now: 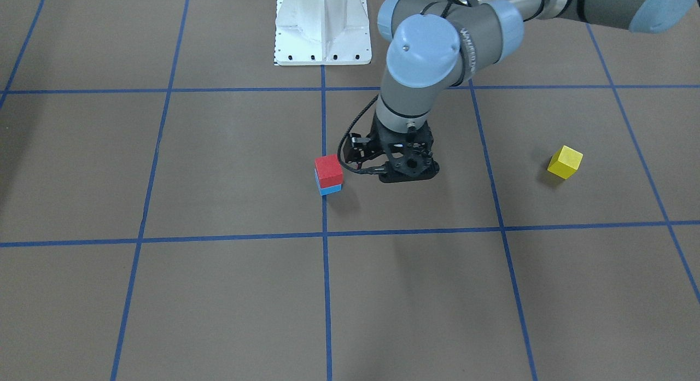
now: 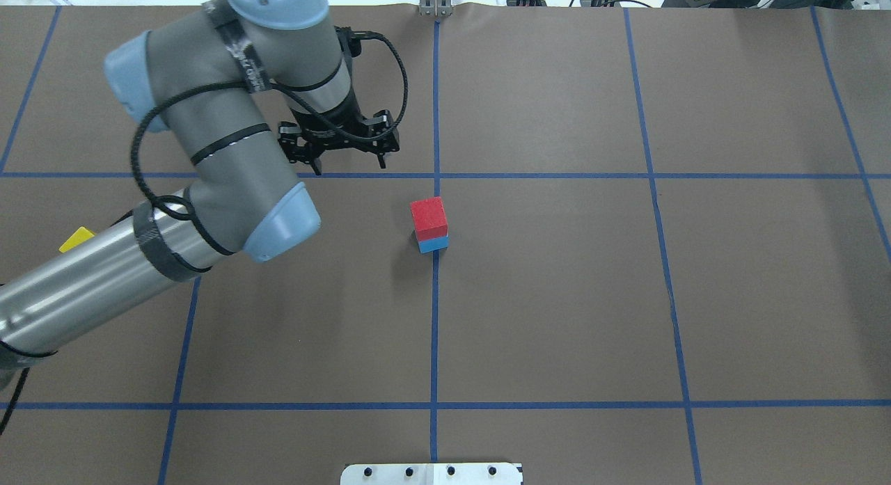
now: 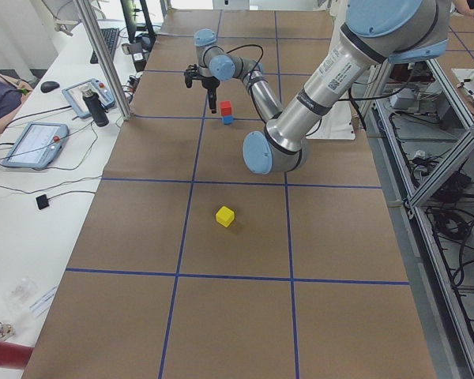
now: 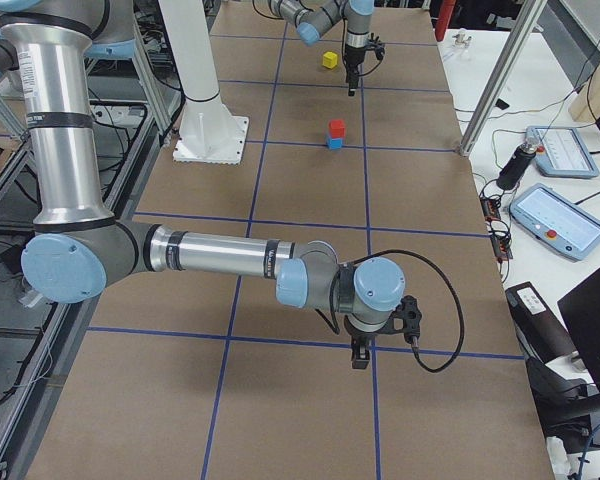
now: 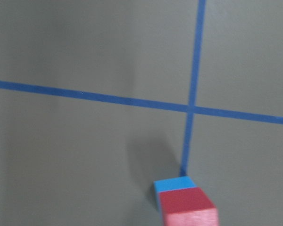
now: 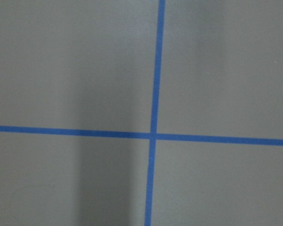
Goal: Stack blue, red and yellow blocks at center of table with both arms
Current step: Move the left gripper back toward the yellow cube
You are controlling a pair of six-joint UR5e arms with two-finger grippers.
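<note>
A red block (image 1: 328, 170) sits on top of a blue block (image 1: 330, 189) at the table's centre; the stack also shows in the overhead view (image 2: 429, 217) and at the bottom of the left wrist view (image 5: 186, 207). A yellow block (image 1: 565, 162) lies alone on the robot's left side, half hidden by the arm in the overhead view (image 2: 76, 239). My left gripper (image 2: 349, 166) is open and empty, apart from the stack on its right and farther from the robot's base. My right gripper (image 4: 360, 355) shows only in the exterior right view, far from the blocks; I cannot tell whether it is open or shut.
The white robot base (image 1: 322, 28) stands at the table's edge nearest the robot. Blue tape lines (image 2: 435, 318) grid the brown table. Side tables with tablets (image 3: 33, 144) and cables flank the far edge.
</note>
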